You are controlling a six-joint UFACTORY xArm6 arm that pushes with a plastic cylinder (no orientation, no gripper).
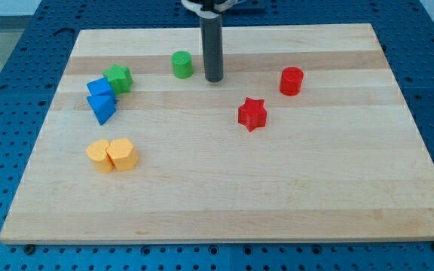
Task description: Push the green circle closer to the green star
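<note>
The green circle (181, 64) stands on the wooden board near the view's top, left of centre. The green star (117, 77) lies further to the view's left, a little lower, touching a blue block. My tip (214, 78) is just to the right of the green circle, a small gap apart from it. The rod rises straight up out of the view's top.
Two blue blocks (100, 98) sit against the green star's lower left. Two orange blocks (112, 154) lie side by side at the lower left. A red star (252, 114) and a red cylinder (291, 80) are at the right. The board's top edge (224, 28) is close behind the rod.
</note>
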